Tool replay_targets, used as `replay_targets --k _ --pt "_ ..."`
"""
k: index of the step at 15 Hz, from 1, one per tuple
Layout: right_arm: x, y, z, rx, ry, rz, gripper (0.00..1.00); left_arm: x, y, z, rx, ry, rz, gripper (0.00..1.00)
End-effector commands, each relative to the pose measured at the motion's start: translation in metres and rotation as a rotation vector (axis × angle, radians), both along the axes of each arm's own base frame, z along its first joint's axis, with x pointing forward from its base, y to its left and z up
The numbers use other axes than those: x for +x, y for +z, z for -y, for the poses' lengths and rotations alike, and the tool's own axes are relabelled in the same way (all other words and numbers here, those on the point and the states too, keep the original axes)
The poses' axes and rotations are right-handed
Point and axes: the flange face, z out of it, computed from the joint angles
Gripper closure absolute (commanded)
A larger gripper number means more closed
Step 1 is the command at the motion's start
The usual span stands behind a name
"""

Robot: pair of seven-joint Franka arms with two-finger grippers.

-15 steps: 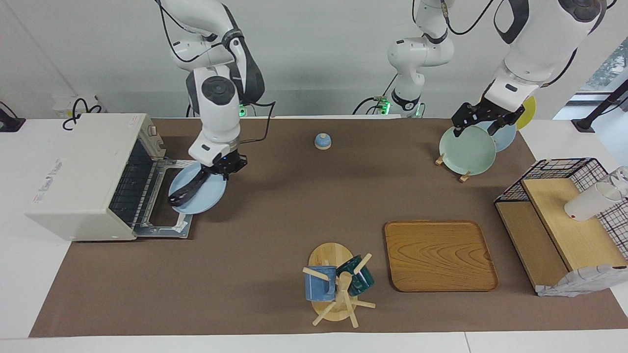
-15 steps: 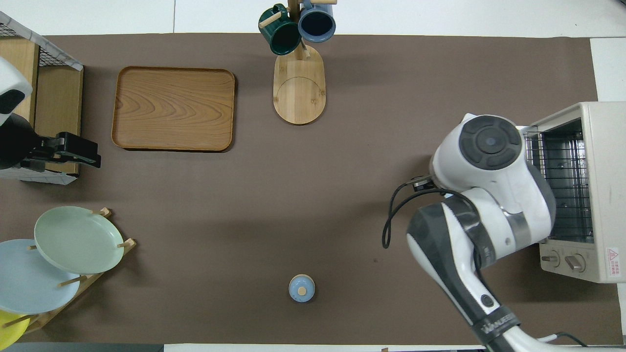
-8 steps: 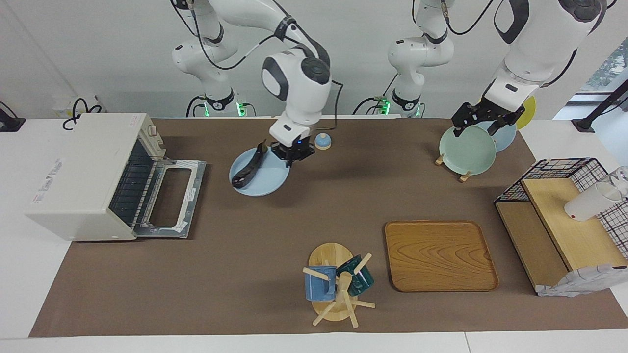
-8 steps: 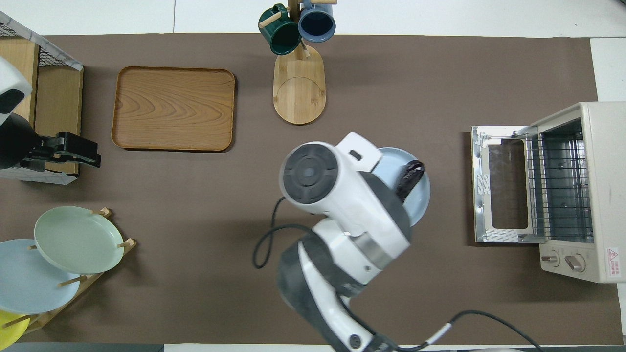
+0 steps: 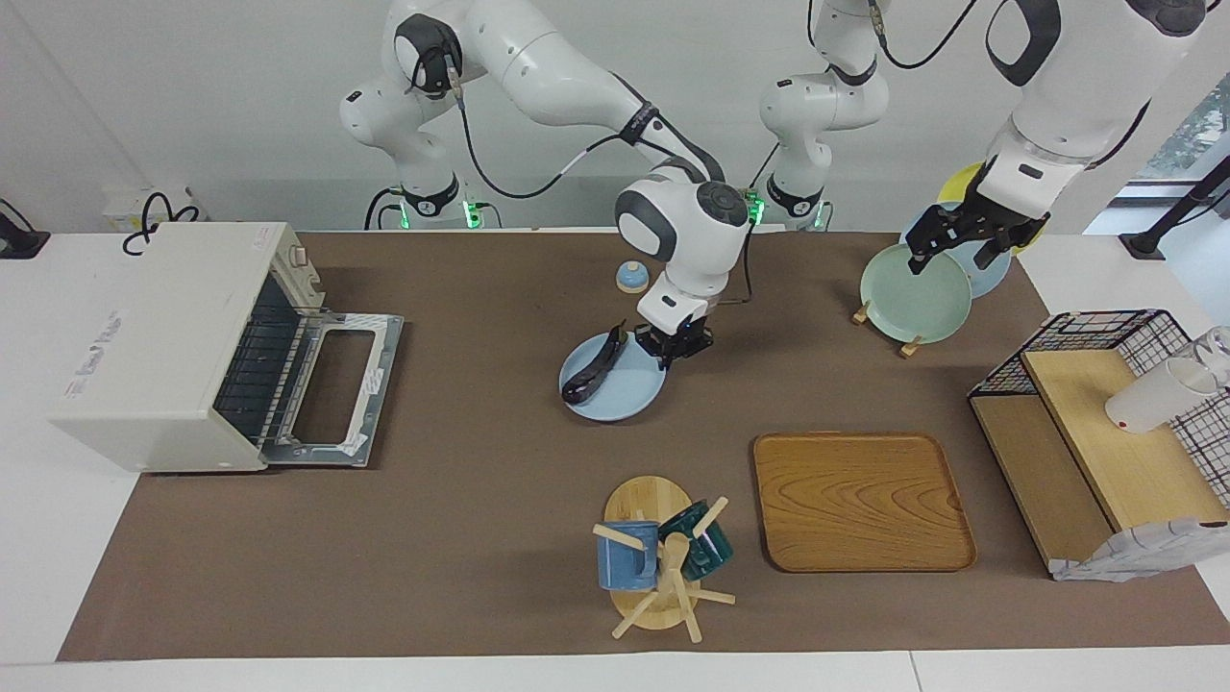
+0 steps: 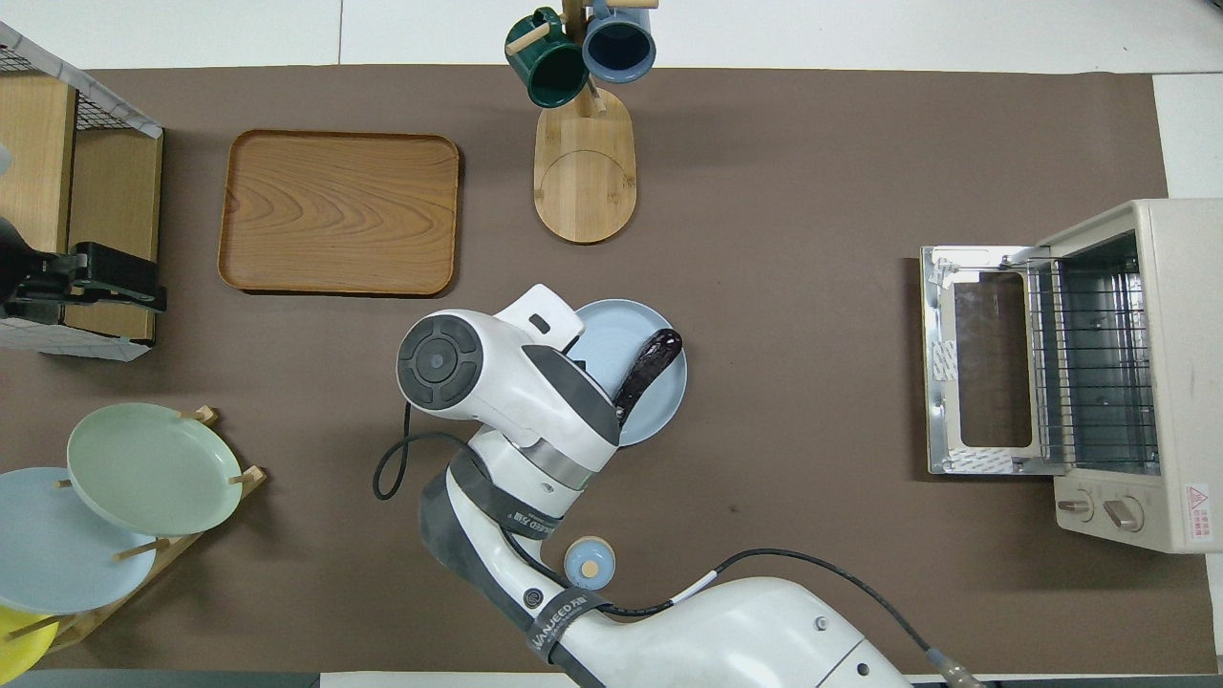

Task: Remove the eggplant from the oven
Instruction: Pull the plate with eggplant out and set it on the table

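Observation:
The dark purple eggplant (image 5: 591, 370) lies on a light blue plate (image 5: 629, 389) at the middle of the brown mat. My right gripper (image 5: 675, 344) is shut on that plate's rim, on the side toward the left arm's end. I cannot tell whether the plate rests on the mat or hangs just above it. In the overhead view the eggplant (image 6: 650, 363) and plate (image 6: 659, 406) show beside my right wrist, which hides the gripper. The off-white oven (image 5: 163, 346) stands at the right arm's end with its door (image 5: 336, 384) dropped open and its wire rack (image 6: 1099, 363) bare. My left gripper (image 5: 966, 248) is open and waits near the wire shelf.
A small blue lidded jar (image 5: 631, 277) stands nearer to the robots than the plate. A wooden tray (image 5: 860, 500) and a mug tree (image 5: 663, 557) with two mugs lie farther out. A rack with a green plate (image 5: 913, 293) and a wire shelf (image 5: 1105, 413) stand at the left arm's end.
My right gripper has carried the plate with the eggplant from the oven's open door to the middle of the mat. The left gripper has shifted slightly near the wire shelf.

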Motion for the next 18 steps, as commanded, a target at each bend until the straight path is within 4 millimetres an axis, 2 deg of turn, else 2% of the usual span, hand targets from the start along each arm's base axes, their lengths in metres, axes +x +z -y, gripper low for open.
replay_targets --k 1,2,4,6,8,9,11,13,15,16,17,18 --pt "-0.004 0.016 -0.024 0.044 -0.017 0.014 1.00 -0.001 0.006 -0.002 0.013 -0.001 0.026 0.00" --pt "-0.011 0.018 -0.033 0.059 -0.008 0.026 1.00 -0.001 0.006 -0.002 0.013 0.000 0.026 0.00" --pt "-0.008 0.020 -0.044 0.166 -0.057 0.057 1.00 0.000 0.006 -0.002 0.013 -0.001 0.030 0.00" --pt "-0.004 0.013 -0.039 0.206 -0.085 0.043 0.96 0.000 0.006 -0.002 0.013 0.000 0.030 0.00" --pt "-0.004 0.013 -0.038 0.203 -0.080 0.048 0.77 0.000 0.005 -0.002 0.013 -0.001 0.029 0.00" --pt "-0.002 0.014 -0.037 0.201 -0.071 0.052 0.75 0.000 0.005 -0.002 0.011 0.000 0.030 0.00" --pt "0.010 0.026 -0.026 0.200 -0.016 0.063 0.56 0.001 0.006 -0.002 0.013 -0.001 0.033 0.00" --pt "0.029 0.055 0.005 0.170 0.016 0.055 0.56 0.001 0.006 -0.002 0.011 -0.001 0.035 0.00" --pt "0.058 0.072 0.060 0.091 0.047 0.014 0.71 0.003 0.006 -0.002 0.005 -0.002 0.045 0.00" --pt "0.064 0.080 0.086 0.040 0.081 -0.006 0.85 0.004 0.006 0.000 0.002 -0.005 0.051 0.00" --pt "0.069 0.075 0.116 -0.013 0.121 -0.031 1.00 0.004 0.005 0.001 0.000 -0.008 0.051 0.00" --pt "0.067 0.066 0.144 -0.045 0.140 -0.052 1.00 0.005 0.002 0.009 -0.018 -0.018 0.050 0.00"
